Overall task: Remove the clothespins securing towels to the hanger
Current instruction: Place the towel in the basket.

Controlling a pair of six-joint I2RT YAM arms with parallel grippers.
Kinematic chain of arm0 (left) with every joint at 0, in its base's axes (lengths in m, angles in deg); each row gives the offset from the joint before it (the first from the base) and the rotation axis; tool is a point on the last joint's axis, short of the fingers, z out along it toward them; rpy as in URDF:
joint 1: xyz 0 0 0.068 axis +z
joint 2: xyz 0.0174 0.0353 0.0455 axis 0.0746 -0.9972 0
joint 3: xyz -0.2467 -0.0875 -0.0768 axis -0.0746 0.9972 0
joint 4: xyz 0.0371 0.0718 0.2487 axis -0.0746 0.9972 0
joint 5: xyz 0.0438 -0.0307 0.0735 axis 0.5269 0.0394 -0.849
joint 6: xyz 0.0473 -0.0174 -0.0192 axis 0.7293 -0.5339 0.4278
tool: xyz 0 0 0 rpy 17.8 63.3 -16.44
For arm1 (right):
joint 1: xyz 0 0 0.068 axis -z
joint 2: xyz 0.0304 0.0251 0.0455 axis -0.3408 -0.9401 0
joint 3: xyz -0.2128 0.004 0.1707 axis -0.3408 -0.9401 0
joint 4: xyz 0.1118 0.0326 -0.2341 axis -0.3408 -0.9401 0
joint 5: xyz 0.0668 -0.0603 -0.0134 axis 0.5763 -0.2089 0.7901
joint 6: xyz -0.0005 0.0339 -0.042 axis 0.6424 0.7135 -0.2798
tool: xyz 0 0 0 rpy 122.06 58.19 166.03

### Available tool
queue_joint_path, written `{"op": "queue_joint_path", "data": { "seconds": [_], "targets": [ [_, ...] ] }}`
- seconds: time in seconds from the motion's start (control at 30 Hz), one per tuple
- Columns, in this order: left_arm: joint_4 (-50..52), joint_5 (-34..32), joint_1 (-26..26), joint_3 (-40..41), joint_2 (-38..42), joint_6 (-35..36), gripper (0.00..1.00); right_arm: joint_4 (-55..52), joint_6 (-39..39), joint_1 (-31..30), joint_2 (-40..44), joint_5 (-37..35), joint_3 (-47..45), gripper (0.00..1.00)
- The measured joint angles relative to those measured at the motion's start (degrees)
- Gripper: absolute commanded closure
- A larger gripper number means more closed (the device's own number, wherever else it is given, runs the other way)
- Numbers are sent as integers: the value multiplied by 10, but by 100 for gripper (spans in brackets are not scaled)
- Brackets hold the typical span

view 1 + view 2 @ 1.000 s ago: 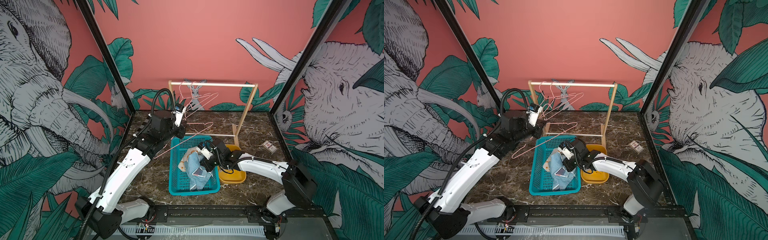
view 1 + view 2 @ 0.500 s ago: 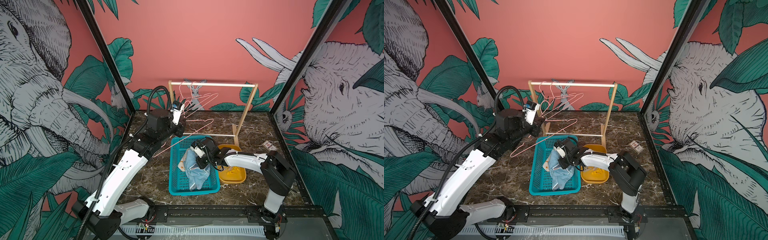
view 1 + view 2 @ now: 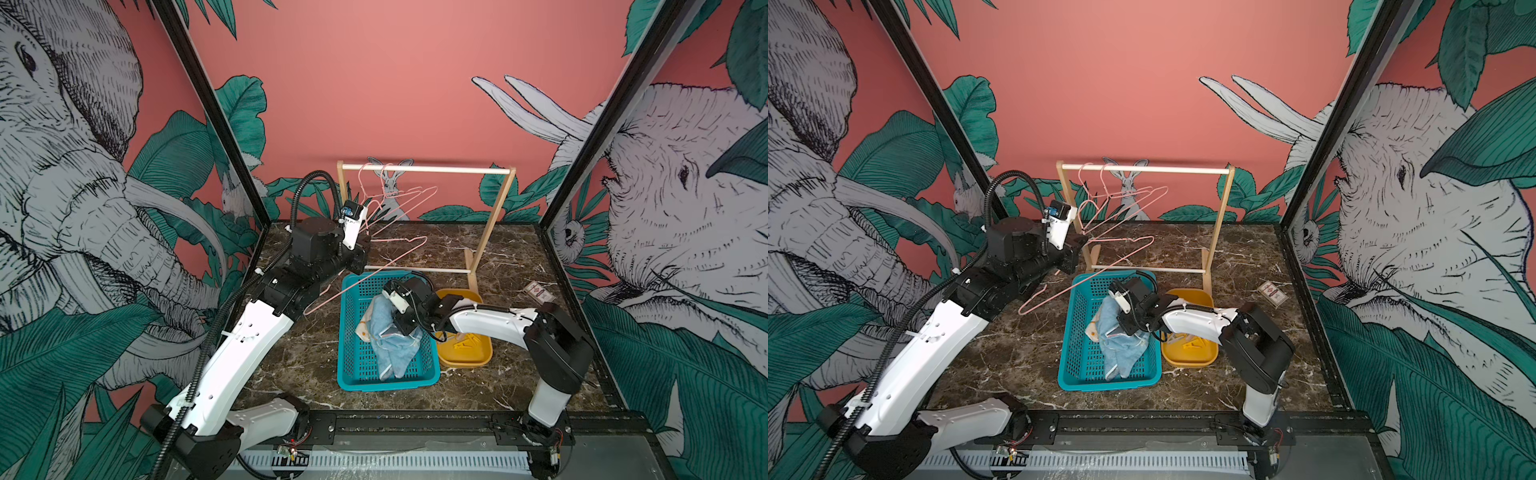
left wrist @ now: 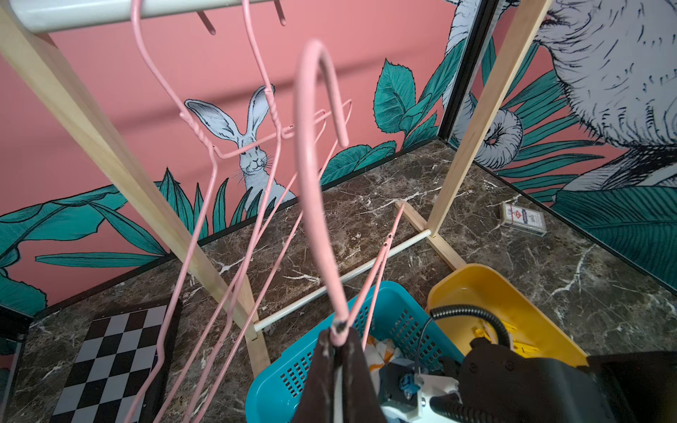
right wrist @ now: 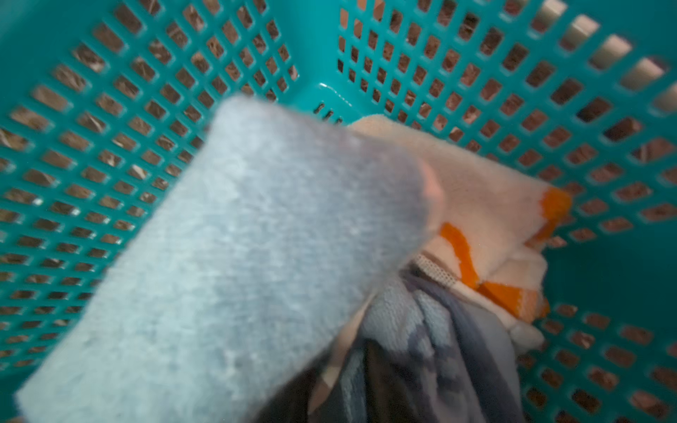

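The left arm rises from the lower left of both top views, elbow bent, wrist lifted beside the wooden rack (image 3: 428,169). Its end effector (image 4: 339,340) is clamped together on the neck of a pink hanger (image 4: 311,183), hook upward.

The right arm lies low from the lower right, forearm level. Its end effector (image 3: 407,326) points down into the teal basket (image 3: 388,384) at frame centre. Its fingers are partly buried among the towels (image 3: 392,340), and the blurred right wrist view shows them slightly apart.

The towels are bunched in the basket: light blue cloth (image 5: 238,256) close to the lens and one white-and-orange cloth (image 5: 487,205). Whether the blue is one piece or two is unclear.

The clothespins (image 3: 467,343) lie in the yellow tray (image 3: 465,361) right of the basket, partly behind the forearm and too small to count.

There are three hangers: two on the rail, one held. One card box (image 3: 539,292) lies on the desk (image 3: 291,357) at right.
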Motion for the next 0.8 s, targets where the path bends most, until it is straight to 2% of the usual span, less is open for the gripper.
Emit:
{"op": "queue_joint_path", "data": {
  "seconds": [0.13, 0.47, 0.67, 0.8],
  "targets": [
    [0, 1, 0, 0, 0, 0, 100, -16, -5, 1, 48, 0, -12, 52],
    [2, 2, 0, -15, 0, 0, 100, -24, -7, 1, 180, 10, -32, 48],
    [3, 4, 0, -23, -2, 0, 100, -39, -6, 1, 264, -21, -88, 47],
    [3, -5, -7, -38, -10, 0, 100, -53, 2, 9, 358, -44, -151, 46]
  ]
}}
